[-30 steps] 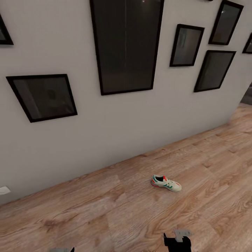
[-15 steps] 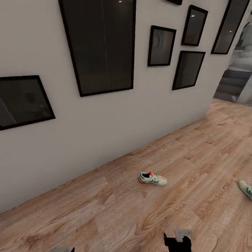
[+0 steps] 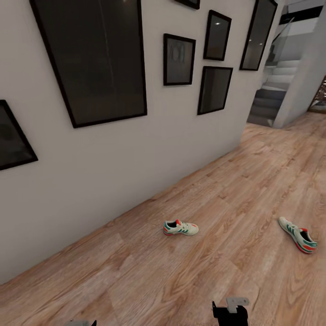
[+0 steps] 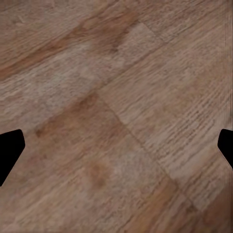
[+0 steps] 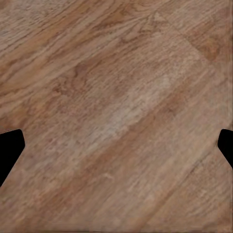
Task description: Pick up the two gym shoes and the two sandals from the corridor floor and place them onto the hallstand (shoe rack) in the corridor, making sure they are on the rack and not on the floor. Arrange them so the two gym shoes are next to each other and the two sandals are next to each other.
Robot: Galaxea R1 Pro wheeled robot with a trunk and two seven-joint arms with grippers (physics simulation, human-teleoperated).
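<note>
Left tool [image 4: 116,155]: spread wide, dark fingertips at opposite edges of the wrist view, nothing between them but bare floor [image 4: 121,97]; aimed straight down at the planks, probably a carry posture for driving.
Right tool [image 5: 116,155]: likewise wide open and empty, pointed down at wood grain; dark tip of the arm visible at the lower edge of the head view.
Near shoe [image 3: 180,227]: off-white sneaker with green stripes, upright on its sole on the floor, a little out from the wall [image 3: 136,158], ahead of the right tool and well clear of it.
Far shoe [image 3: 297,234]: matching sneaker, also on the floor, farther from the wall than the near shoe and well apart from it; heel with the red patch turned toward the robot.
Wall: pale, hung with dark framed pictures [image 3: 95,59]; runs along the corridor toward a staircase [image 3: 271,90] at its far end.
Sandals, rack: not to be placed from these views.
Stage: judged an approach or search phase, nothing picked up, both sneakers off the rack.
Next need: base closer to the near shoe, then one open tool lowered over it; low shoe on a flat floor likely calls for a top-down grip across the sides.
</note>
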